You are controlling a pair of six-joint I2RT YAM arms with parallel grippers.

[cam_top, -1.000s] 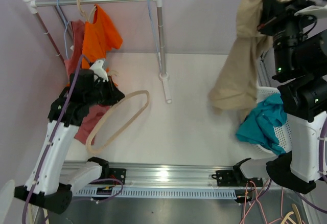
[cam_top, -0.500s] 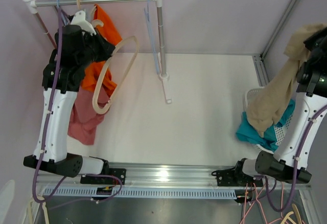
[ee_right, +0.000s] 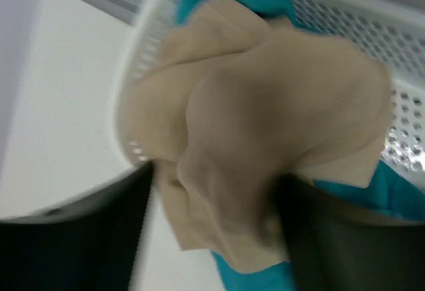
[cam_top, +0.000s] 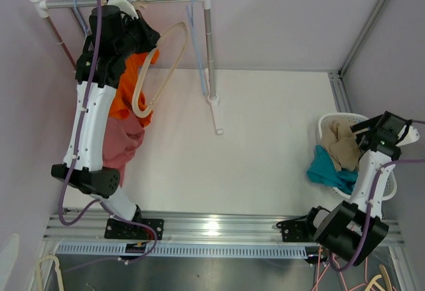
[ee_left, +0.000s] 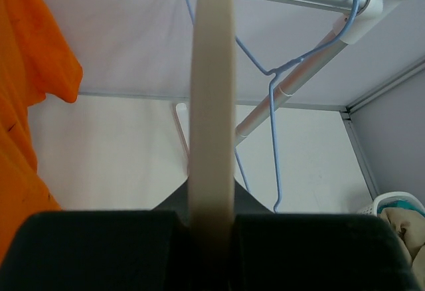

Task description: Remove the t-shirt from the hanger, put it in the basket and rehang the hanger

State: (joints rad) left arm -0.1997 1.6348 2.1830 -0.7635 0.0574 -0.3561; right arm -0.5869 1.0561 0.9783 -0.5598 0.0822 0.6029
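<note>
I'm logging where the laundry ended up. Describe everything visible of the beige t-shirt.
The beige t-shirt is soft, matte fabric, crumpled in a heap inside the white perforated basket at the right of the table. It lies on a teal garment. The right end effector has its fingers apart, one either side.

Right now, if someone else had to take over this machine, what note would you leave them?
Left gripper: shut on the bare beige hanger, held up close to the rail.
Right gripper: jaws apart over the white basket; that view is blurred.
Beige t-shirt: off the hanger, lying in the basket on a teal cloth.
Done: shirt is free of the hanger and in the basket.
Left: probably hook the hanger on the rail and draw the right arm clear.
</note>
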